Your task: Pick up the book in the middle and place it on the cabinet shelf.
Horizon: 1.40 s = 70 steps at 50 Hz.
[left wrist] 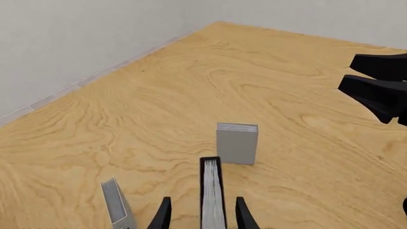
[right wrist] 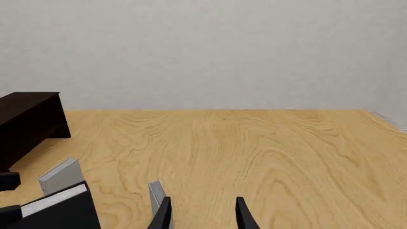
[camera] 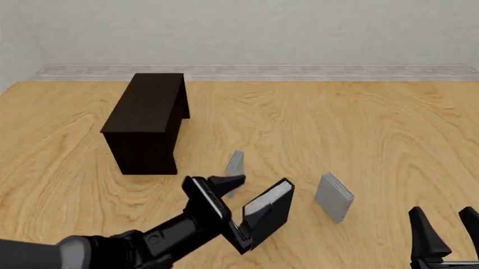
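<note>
The black book with white page edges stands on edge on the table, between two pale grey books. My left gripper is open, one finger on each side of the book. In the left wrist view the book sits between the fingers with a gap on both sides. The dark cabinet stands at the back left, its opening not visible from here. My right gripper is open and holds nothing at the front right.
One grey book stands just behind the left gripper, and the other stands to the right of the black book. The wall runs along the far table edge. In the right wrist view the cabinet shows at the side.
</note>
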{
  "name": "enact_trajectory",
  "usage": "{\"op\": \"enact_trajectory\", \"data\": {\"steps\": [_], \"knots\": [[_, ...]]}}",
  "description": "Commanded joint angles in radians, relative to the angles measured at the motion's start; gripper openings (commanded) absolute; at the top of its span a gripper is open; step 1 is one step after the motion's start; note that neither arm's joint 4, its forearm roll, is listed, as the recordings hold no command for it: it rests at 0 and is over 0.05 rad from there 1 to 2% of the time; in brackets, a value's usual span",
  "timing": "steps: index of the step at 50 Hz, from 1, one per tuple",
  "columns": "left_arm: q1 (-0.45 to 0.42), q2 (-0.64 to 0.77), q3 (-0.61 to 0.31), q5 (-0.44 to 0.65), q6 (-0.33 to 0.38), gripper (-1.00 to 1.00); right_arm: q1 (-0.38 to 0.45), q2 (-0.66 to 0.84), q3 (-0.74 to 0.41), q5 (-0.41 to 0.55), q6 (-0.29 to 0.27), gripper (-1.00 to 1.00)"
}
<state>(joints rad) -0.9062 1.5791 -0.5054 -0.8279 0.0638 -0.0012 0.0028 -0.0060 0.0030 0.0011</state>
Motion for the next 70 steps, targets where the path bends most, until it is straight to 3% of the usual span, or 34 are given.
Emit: {"op": "enact_trajectory", "data": {"steps": [1, 33, 70], "knots": [[-0.012, 0.041, -0.014, -0.007, -0.016, 1.0, 0.0, 0.0, 0.0, 0.0, 0.0, 1.0], [-0.006, 0.141, -0.063, -0.02, -0.082, 1.0, 0.0, 0.0, 0.0, 0.0, 0.0, 1.0], [-0.019, 0.274, -0.134, -0.019, -0.099, 1.0, 0.0, 0.0, 0.0, 0.0, 0.0, 1.0]]}}
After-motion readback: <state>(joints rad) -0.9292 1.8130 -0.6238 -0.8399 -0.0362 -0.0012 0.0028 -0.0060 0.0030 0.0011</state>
